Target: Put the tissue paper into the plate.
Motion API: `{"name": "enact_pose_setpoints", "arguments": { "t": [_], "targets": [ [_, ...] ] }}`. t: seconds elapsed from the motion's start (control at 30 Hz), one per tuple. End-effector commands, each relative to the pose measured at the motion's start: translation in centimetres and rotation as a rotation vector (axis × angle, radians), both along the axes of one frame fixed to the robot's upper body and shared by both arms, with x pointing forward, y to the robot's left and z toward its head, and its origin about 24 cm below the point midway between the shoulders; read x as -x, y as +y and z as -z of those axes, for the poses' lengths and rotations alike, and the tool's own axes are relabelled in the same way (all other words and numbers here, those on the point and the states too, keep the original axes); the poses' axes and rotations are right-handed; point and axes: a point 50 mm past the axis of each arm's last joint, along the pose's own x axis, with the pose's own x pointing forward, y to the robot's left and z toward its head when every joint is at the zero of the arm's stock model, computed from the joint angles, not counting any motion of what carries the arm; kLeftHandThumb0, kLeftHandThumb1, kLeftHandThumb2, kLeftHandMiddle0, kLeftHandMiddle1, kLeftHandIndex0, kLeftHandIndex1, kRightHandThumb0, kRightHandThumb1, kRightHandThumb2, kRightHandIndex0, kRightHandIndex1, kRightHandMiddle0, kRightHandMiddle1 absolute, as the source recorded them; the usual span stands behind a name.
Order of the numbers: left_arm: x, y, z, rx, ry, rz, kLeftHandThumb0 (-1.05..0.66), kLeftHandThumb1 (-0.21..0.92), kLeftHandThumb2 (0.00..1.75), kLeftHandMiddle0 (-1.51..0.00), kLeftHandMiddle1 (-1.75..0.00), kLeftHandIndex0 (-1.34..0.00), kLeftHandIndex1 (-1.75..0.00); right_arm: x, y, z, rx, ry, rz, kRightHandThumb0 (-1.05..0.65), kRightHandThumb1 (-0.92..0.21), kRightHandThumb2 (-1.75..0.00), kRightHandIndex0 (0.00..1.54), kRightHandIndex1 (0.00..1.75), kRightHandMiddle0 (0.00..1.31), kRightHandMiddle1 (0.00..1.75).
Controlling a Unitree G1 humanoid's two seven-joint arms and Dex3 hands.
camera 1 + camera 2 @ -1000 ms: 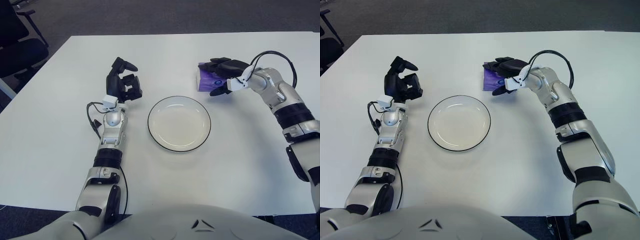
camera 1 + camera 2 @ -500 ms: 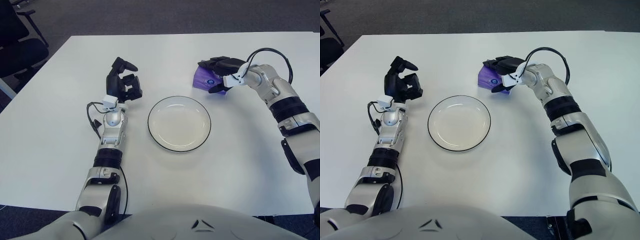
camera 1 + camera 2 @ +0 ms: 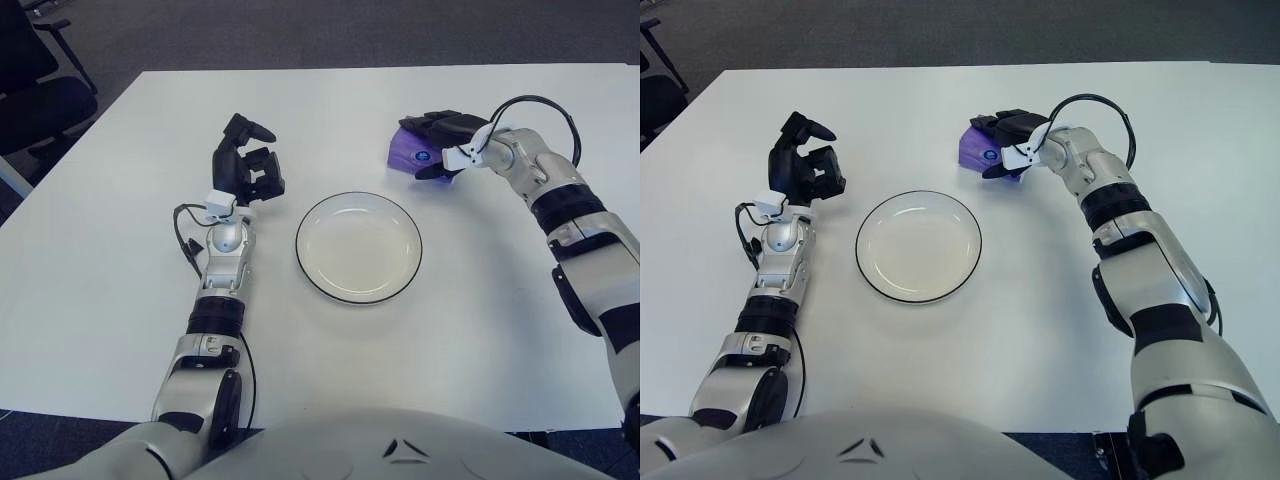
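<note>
A purple tissue packet (image 3: 407, 155) is held up at a tilt behind and to the right of the plate. My right hand (image 3: 440, 143) is curled over it from the right, black fingers on top and thumb underneath. The white plate (image 3: 358, 247) with its dark rim lies at the table's middle with nothing in it. My left hand (image 3: 247, 168) shows raised to the left of the plate, fingers curled and holding nothing.
The white table (image 3: 100, 250) runs wide on all sides. A black office chair (image 3: 35, 90) stands off the far left corner. A black cable (image 3: 535, 105) loops over my right wrist.
My right hand has closed on the tissue packet and tilted it up off the table, shifting slightly back. The left arm has not moved.
</note>
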Motion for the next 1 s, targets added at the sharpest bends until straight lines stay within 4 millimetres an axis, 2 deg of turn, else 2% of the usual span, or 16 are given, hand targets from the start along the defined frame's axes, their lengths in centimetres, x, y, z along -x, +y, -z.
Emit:
{"name": "enact_pose_setpoints", "arguments": {
  "t": [0.0, 0.33, 0.53, 0.6, 0.7, 0.77, 0.8, 0.83, 0.87, 0.9, 0.93, 0.97],
  "targets": [
    [4.5, -0.5, 8.8, 0.068, 0.322, -0.044, -0.46, 0.39, 1.23, -1.30, -1.75, -0.56, -1.75, 0.0, -0.6, 2.1, 0.068, 0.031, 0.026, -1.05, -0.92, -0.54, 0.00, 0.00, 0.00, 0.15],
    [4.5, -0.3, 8.7, 0.072, 0.319, -0.043, -0.46, 0.39, 1.23, -1.30, -1.75, -0.56, -1.75, 0.2, -1.2, 3.5, 0.066, 0.027, 0.047, -1.00, -0.92, -0.35, 0.00, 0.00, 0.00, 0.28],
    [4.5, -0.3, 8.7, 0.069, 0.316, -0.041, -0.46, 0.38, 1.24, -1.30, -1.75, -0.56, -1.75, 0.2, -1.3, 4.0, 0.077, 0.057, 0.066, -0.94, -0.91, -0.30, 0.00, 0.00, 0.00, 0.31],
    [4.5, -0.3, 8.7, 0.067, 0.315, -0.040, -0.46, 0.38, 1.24, -1.30, -1.75, -0.56, -1.75, 0.3, -1.4, 4.2, 0.076, 0.063, 0.074, -0.88, -0.88, -0.31, 0.01, 0.01, 0.00, 0.34],
    [4.5, -0.3, 8.6, 0.068, 0.314, -0.040, -0.46, 0.38, 1.24, -1.30, -1.75, -0.56, -1.75, 0.3, -1.4, 4.3, 0.074, 0.062, 0.078, -0.80, -0.78, -0.46, 0.04, 0.05, 0.00, 0.39],
    [4.5, -0.3, 8.6, 0.069, 0.312, -0.040, -0.46, 0.38, 1.24, -1.30, -1.75, -0.56, -1.75, 0.4, -1.6, 4.6, 0.062, 0.050, 0.092, -0.67, -0.64, -0.64, 0.02, 0.45, 0.00, 0.57],
    [4.5, -0.3, 8.6, 0.069, 0.311, -0.041, -0.46, 0.38, 1.24, -1.30, -1.75, -0.56, -1.75, 0.4, -1.7, 4.7, 0.059, 0.047, 0.096, -0.59, -0.54, -0.76, 0.01, 0.78, 0.00, 0.73],
    [4.5, -0.3, 8.6, 0.069, 0.311, -0.040, -0.46, 0.38, 1.24, -1.30, -1.75, -0.56, -1.75, 0.4, -1.8, 4.7, 0.050, 0.038, 0.106, -0.53, -0.48, -0.84, 0.01, 0.99, 0.00, 0.83],
    [4.5, -0.3, 8.6, 0.069, 0.310, -0.040, -0.46, 0.39, 1.24, -1.30, -1.75, -0.56, -1.75, 0.4, -1.8, 4.7, 0.044, 0.033, 0.112, -0.44, -0.40, -0.94, 0.00, 1.22, 0.00, 1.02],
    [4.5, -0.3, 8.6, 0.070, 0.310, -0.040, -0.46, 0.39, 1.24, -1.30, -1.75, -0.56, -1.75, 0.3, -1.8, 4.7, 0.037, 0.025, 0.120, -0.40, -0.37, -0.98, 0.00, 1.31, 0.00, 1.09],
    [4.4, -0.3, 8.6, 0.070, 0.310, -0.040, -0.46, 0.39, 1.23, -1.30, -1.75, -0.56, -1.75, 0.3, -1.8, 4.7, 0.032, 0.020, 0.125, -0.31, -0.30, -1.08, 0.00, 1.45, 0.00, 1.27],
    [4.4, -0.3, 8.6, 0.071, 0.309, -0.039, -0.46, 0.39, 1.23, -1.30, -1.75, -0.56, -1.75, 0.3, -1.9, 4.8, 0.018, 0.007, 0.136, -0.27, -0.28, -1.11, 0.00, 1.50, 0.00, 1.34]
  ]
}}
